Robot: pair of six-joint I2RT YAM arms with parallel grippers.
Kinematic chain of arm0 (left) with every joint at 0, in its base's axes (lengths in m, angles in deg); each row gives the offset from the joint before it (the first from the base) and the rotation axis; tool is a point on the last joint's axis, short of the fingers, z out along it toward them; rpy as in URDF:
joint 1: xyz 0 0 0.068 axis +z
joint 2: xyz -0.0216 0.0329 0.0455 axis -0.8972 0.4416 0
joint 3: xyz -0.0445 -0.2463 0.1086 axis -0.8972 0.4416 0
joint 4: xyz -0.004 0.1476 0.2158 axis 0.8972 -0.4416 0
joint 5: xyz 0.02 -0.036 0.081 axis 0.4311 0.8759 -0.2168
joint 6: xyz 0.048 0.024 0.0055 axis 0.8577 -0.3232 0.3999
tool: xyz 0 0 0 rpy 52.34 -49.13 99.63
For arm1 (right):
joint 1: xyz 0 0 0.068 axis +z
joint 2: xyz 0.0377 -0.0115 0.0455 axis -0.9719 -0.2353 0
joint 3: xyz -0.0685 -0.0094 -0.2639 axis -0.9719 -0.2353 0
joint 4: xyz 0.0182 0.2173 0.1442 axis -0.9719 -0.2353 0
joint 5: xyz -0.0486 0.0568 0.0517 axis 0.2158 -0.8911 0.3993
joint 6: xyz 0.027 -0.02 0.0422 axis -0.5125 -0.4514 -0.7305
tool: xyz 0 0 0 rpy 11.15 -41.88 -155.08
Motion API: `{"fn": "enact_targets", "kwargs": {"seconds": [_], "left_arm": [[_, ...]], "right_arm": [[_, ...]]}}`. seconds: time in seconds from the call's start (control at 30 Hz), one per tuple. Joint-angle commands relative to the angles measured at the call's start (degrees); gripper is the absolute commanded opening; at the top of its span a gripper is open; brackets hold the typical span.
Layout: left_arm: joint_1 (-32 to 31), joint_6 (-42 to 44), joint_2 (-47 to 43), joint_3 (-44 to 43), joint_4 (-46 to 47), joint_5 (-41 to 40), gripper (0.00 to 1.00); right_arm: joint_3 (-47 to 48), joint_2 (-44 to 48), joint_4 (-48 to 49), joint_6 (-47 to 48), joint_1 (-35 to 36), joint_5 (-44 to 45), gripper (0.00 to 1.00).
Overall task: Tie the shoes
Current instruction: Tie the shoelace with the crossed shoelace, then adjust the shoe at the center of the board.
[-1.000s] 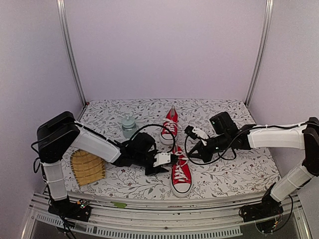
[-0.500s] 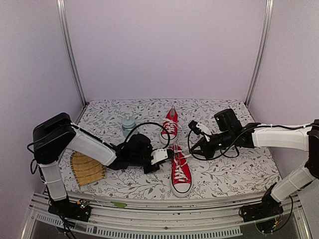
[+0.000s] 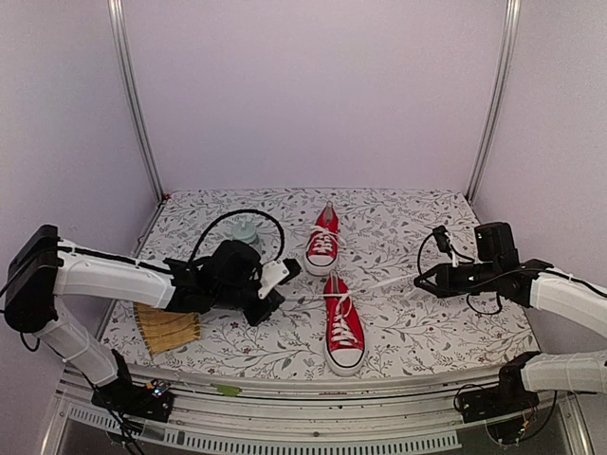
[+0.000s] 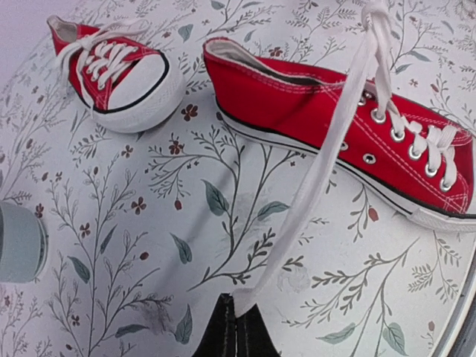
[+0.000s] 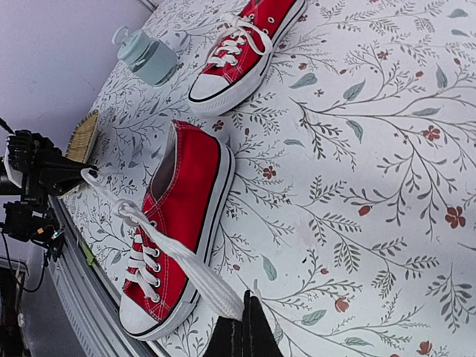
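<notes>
1. The left gripper [image 4: 238, 332] had its jaws pressed together, pinching the tip of the left lace [image 4: 327, 171].
2. The right gripper [image 5: 249, 332] was likewise clamped, on the end of the right lace [image 5: 190, 264].
3. In the top view, the left gripper [image 3: 281, 275] and right gripper [image 3: 423, 280] stood well apart, on either side of the near shoe [image 3: 343, 327]. Each lace ran taut from the shoe to its gripper.
4. The two laces met in a twist above the near shoe's top eyelets.
5. The near shoe lay upright on the table [image 3: 427, 332] between the arms, toe towards the near edge.
6. The far shoe [image 3: 322, 242] stood just behind it, apart, its toe also pointing towards the near edge and its laces lying loose.
7. A pale green bottle [image 3: 248, 230] stood upright left of the far shoe, behind the left arm. What it held could not be told.
8. A woven mat [image 3: 166, 329] lay flat near the table's left front corner.
</notes>
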Motion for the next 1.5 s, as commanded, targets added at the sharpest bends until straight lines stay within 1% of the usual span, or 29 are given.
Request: {"fn": "enact_targets", "kwargs": {"seconds": [0.0, 0.13, 0.2, 0.3, 0.4, 0.53, 0.63, 0.87, 1.1, 1.3, 1.37, 1.4, 1.47], "left_arm": [[1.9, -8.6, -5.3, 2.8, -6.6, -1.5, 0.0], [7.7, -17.8, -9.0, 5.1, -7.2, 0.0, 0.0], [9.9, -20.9, -10.9, 7.2, -6.2, 0.5, 0.0], [11.9, -23.3, -12.8, 9.8, -5.0, 0.7, 0.0], [13.1, -24.4, -14.0, 11.1, -4.4, 0.6, 0.0], [15.1, -24.3, -14.8, 12.1, -4.0, 0.0, 0.0], [16.6, -24.2, -14.5, 12.4, -3.9, 0.3, 0.0], [19.1, -24.2, -13.8, 13.0, -3.5, 0.5, 0.0], [22.1, -25.4, -14.9, 14.7, -2.7, 1.4, 0.0], [23.3, -25.0, -15.2, 15.2, -1.7, 2.2, 0.0], [22.8, -23.8, -14.9, 14.5, -0.2, 4.0, 0.0], [21.1, -22.4, -14.4, 13.9, 0.5, 4.4, 0.0], [16.9, -18.6, -12.2, 11.1, 1.0, 4.3, 0.0]], "right_arm": [[-3.0, 3.6, -1.1, -9.9, -2.2, 2.0, 0.01], [-5.5, 5.0, -0.6, -13.8, -4.7, 2.8, 0.01], [-8.5, 5.4, 2.1, -16.3, -5.3, 1.4, 0.01], [-12.1, 5.1, 5.4, -20.1, -6.2, -0.2, 0.01], [-15.3, 6.5, 7.5, -22.7, -9.3, -0.7, 0.01], [-19.4, 10.8, 8.2, -24.9, -16.4, -1.1, 0.0], [-21.8, 12.3, 9.0, -25.9, -20.8, -3.0, 0.0], [-24.6, 10.4, 11.4, -27.1, -23.5, -4.0, 0.0], [-27.3, 10.1, 13.8, -27.7, -29.8, -7.3, 0.0], [-26.5, 7.9, 14.6, -26.4, -30.6, -8.0, 0.0], [-24.9, 5.9, 14.6, -25.2, -30.6, -8.6, 0.0], [-23.5, 4.7, 13.3, -23.4, -30.1, -8.1, 0.01], [-20.0, 2.9, 10.0, -20.5, -26.2, -4.7, 0.01]]}}
